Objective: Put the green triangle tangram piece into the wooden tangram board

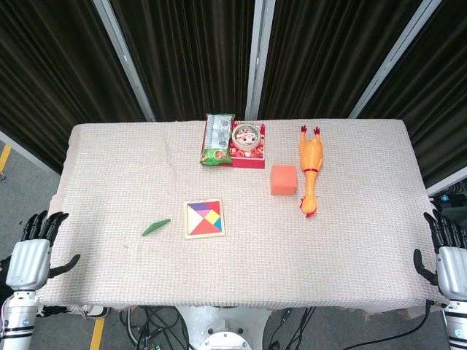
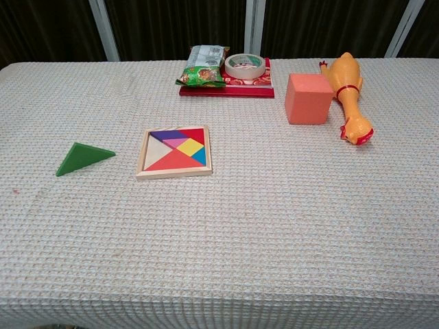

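Observation:
The green triangle tangram piece (image 1: 156,227) (image 2: 82,157) stands on its long edge on the tablecloth, a short way left of the wooden tangram board (image 1: 204,219) (image 2: 174,153). The board holds several coloured pieces and shows a bare wooden patch at its left. My left hand (image 1: 33,251) hangs off the table's front left corner, fingers spread, holding nothing. My right hand (image 1: 446,259) hangs off the front right corner, also spread and holding nothing. Neither hand appears in the chest view.
At the back of the table a red box (image 1: 248,146) (image 2: 230,86) carries a snack bag (image 1: 217,138) (image 2: 204,66) and a tape roll (image 2: 245,65). An orange cube (image 1: 284,179) (image 2: 309,98) and a rubber chicken (image 1: 310,168) (image 2: 348,92) lie right of centre.

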{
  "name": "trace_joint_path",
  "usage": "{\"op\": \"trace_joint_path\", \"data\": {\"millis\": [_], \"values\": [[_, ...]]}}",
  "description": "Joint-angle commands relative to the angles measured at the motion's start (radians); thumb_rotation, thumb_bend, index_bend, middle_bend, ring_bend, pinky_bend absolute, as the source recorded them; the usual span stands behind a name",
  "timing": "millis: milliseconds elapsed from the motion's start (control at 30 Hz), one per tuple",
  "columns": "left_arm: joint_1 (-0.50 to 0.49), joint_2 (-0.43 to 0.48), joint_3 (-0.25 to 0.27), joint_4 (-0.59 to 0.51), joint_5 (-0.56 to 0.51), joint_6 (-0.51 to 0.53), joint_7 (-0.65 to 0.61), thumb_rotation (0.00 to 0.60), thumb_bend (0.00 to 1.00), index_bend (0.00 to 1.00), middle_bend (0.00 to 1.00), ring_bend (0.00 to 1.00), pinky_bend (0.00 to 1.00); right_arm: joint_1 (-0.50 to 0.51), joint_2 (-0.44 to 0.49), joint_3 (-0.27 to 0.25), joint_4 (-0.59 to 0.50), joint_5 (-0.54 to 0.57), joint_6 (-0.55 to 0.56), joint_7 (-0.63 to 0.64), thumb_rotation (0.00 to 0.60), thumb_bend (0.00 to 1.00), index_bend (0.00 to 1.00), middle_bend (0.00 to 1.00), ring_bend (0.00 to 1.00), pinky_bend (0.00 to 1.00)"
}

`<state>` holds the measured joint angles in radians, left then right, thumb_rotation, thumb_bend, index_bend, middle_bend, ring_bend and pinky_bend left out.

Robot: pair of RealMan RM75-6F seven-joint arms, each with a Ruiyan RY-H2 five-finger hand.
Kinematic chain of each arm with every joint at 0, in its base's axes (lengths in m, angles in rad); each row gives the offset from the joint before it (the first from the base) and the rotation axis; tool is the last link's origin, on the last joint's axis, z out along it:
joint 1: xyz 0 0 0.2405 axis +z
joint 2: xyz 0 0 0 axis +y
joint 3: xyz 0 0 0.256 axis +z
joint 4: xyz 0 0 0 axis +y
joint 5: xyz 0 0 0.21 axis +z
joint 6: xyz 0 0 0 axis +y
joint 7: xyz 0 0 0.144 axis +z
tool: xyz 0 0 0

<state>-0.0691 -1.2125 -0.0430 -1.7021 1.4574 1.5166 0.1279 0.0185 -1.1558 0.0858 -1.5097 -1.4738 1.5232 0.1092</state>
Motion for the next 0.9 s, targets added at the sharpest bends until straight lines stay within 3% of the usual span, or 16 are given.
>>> {"op": "trace_joint_path", "data": {"millis": [33, 567, 900], "values": [[0.001, 0.001, -0.001, -0.002, 0.001, 0.001, 0.001, 0.6, 0.17, 0.13, 0.11, 0.0, 0.0, -0.001, 0.0, 0.001, 0.0, -0.001, 0.003, 0.001, 0.6, 0.41, 0.0, 0.0, 0.0, 0.0], [-0.044, -0.016, -0.004, -0.091, 0.009, -0.063, 0.083, 0.6, 0.16, 0.13, 0.11, 0.0, 0.0, -0.006, 0.013, 0.007, 0.022, 0.004, 0.01, 0.043, 0.6, 0.41, 0.0, 0.0, 0.0, 0.0], [-0.129, -0.092, -0.047, -0.165, -0.091, -0.18, 0.198, 0.6, 0.15, 0.13, 0.11, 0.0, 0.0, -0.003, 0.015, 0.014, 0.052, 0.025, -0.009, 0.083, 0.6, 0.41, 0.0, 0.0, 0.0, 0.0]]}}
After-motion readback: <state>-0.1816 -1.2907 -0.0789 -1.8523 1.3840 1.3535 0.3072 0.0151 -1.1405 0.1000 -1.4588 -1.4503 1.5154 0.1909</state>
